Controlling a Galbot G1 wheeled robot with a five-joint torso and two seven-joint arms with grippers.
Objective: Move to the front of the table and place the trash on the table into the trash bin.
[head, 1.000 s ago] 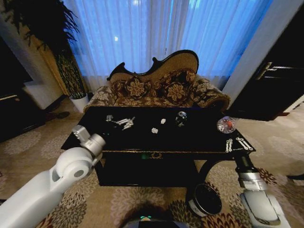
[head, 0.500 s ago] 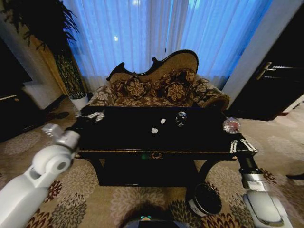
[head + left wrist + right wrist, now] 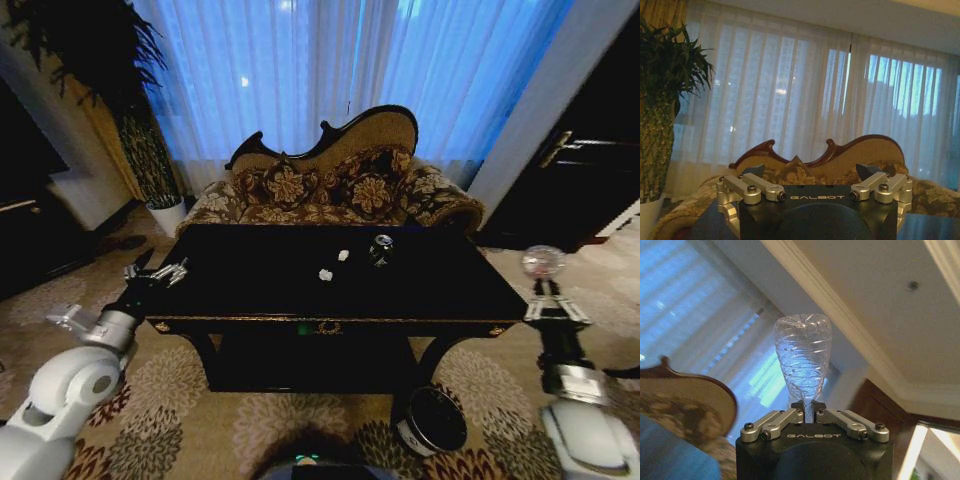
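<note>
The black table (image 3: 250, 300) with gold trim stands in front of me. On its top lie two white paper bits of trash (image 3: 326, 274) and a small dark can (image 3: 380, 248). My right gripper (image 3: 548, 303) (image 3: 807, 406) is shut on the neck of a clear bottle (image 3: 541, 262) (image 3: 802, 357), held nearly level in the air just past the table's right end. My left gripper (image 3: 160, 272) (image 3: 812, 175) is open and holds nothing, just off the table's left front corner. The black trash bin (image 3: 432, 420) stands on the carpet below the table's right front.
A floral sofa (image 3: 330, 185) stands behind the table before bright curtains. A tall potted plant (image 3: 150, 150) is at the back left. A dark door (image 3: 590, 170) is on the right. Patterned carpet lies open on both sides of the table.
My right gripper has carried the bottle rightward, from over the table's right end to beyond its edge. My left arm has swung left, off the tabletop to outside its left corner.
</note>
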